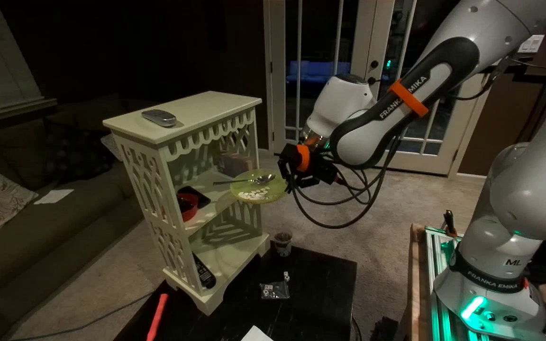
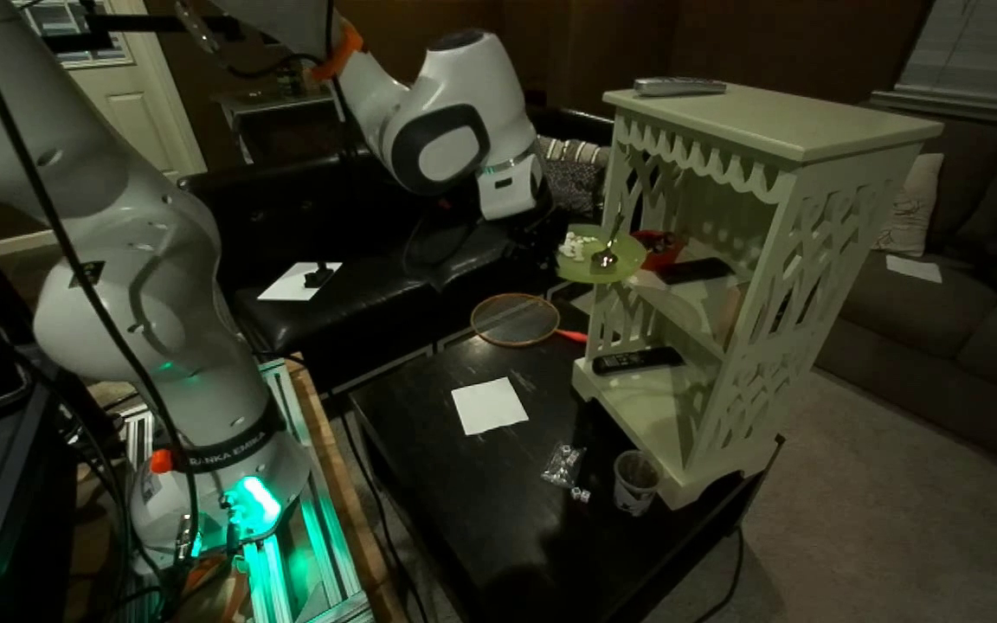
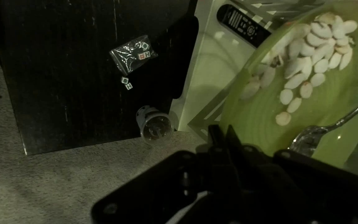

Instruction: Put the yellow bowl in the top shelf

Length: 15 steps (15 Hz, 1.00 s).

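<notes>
Wrist view's got me nervous: cream-white rack (image 3: 211,70), upper middle, could snag the yellow bowl (image 3: 253,121) at right; pinched by its rim, it might tip, dumping spoon (image 3: 312,137), then seed-like bits (image 3: 308,49). Fingers (image 3: 215,134), bottom centre, look clamped on that rim, bowl sticking out toward upper right.

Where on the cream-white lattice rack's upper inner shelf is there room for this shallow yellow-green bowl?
The shelf looks bare between the flat black slab and the brownish boxy object, though the yellow-green bowl hides part of it. Crowded: the end where the round red bowl sits beside the slab.
</notes>
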Motion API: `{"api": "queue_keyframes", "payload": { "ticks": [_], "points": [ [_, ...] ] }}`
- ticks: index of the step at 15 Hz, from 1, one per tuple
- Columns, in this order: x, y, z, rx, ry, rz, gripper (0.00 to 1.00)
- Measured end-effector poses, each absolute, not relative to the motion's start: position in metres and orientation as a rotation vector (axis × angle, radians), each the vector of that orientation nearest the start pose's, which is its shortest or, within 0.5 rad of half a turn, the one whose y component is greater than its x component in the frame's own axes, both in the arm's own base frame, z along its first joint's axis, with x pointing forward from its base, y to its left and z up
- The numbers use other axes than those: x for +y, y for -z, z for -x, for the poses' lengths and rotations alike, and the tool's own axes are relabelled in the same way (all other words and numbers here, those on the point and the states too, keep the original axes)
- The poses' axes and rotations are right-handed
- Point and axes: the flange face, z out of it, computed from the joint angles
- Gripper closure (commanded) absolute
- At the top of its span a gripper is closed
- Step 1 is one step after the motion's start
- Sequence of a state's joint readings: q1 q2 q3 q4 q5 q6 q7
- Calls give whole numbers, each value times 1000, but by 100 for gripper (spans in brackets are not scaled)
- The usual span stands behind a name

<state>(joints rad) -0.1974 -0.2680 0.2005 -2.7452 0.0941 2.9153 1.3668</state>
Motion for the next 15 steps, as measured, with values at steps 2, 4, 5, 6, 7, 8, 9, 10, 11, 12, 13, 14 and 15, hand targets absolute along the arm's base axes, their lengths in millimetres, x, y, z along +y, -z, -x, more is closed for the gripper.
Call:
{"api": "queue_keyframes", "payload": {
  "ticks": [2,4,5,6,7,8,9,10,11,12,13,14,15],
  "points": [
    [-7,-344,-422,1877,488,2129,99],
    [-7,-343,-422,1876,486,2133,99],
    [-7,-340,-423,1877,483,2135,99],
    [-7,-337,-424,1875,485,2132,99],
    [-6,-333,-426,1870,488,2128,99],
    [-6,-328,-429,1864,493,2124,99],
    [-4,-322,-434,1854,500,2121,99],
    [-3,-317,-439,1840,509,2123,99],
    [-3,-312,-446,1827,520,2128,99],
    [-4,-309,-453,1818,531,2133,99],
    [-8,-306,-461,1813,542,2135,99],
    [-13,-305,-469,1813,552,2138,99],
    [-19,-306,-478,1815,565,2134,99]
  ]
}}
